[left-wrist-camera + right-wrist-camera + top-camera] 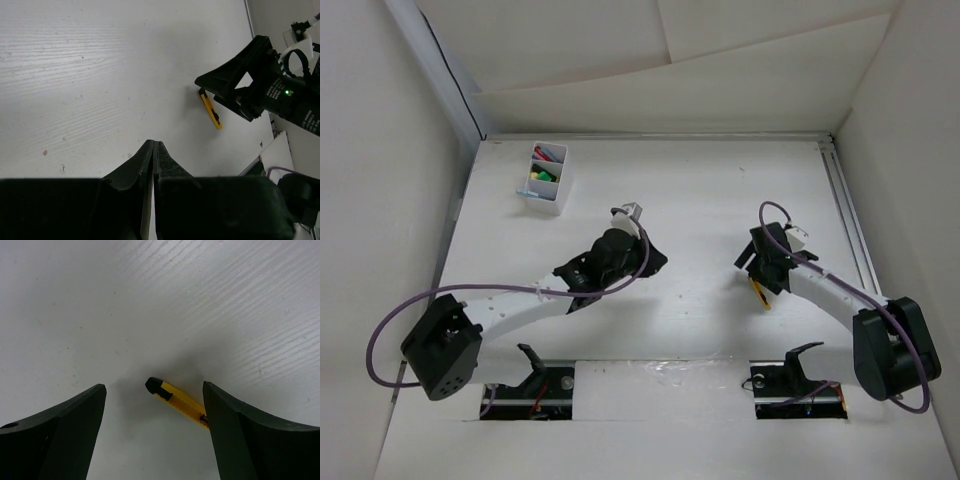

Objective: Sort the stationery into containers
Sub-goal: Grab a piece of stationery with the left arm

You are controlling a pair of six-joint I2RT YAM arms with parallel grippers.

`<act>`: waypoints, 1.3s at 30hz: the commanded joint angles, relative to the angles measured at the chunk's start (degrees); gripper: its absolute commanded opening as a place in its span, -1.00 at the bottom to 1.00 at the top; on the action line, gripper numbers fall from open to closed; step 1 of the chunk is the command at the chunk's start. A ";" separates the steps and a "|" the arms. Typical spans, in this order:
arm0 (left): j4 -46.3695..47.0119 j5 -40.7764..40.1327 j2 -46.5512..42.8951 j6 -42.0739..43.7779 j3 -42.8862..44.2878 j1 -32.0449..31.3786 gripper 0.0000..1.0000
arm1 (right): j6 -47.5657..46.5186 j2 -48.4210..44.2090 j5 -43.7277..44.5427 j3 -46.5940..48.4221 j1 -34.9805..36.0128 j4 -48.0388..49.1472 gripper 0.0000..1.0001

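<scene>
A: Right jaws wide apart, empty, straddling the slim yellow black-tipped box cutter (179,403) lying flat on the white worktop (150,300).
B: Left jaws pressed shut, empty. White partitioned plastic box (542,205) well apart, by the far-left edge.

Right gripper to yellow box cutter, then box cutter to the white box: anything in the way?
Nothing between the open right gripper and the yellow box cutter. Toward the white box, the shut left gripper sits roughly on the straight line.
</scene>
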 commanded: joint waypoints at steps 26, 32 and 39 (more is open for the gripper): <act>0.21 3.98 -18.83 1.79 -4.52 2.56 -0.91 | 9.31 4.06 -8.75 3.93 5.10 1.60 0.25; 0.82 3.45 -17.69 1.79 -4.52 2.56 -0.91 | 11.34 2.22 -9.65 0.14 10.38 4.78 0.12; 3.01 6.17 -12.95 2.75 -3.12 1.86 -0.88 | 6.60 -3.56 6.87 8.76 14.78 -12.26 -0.64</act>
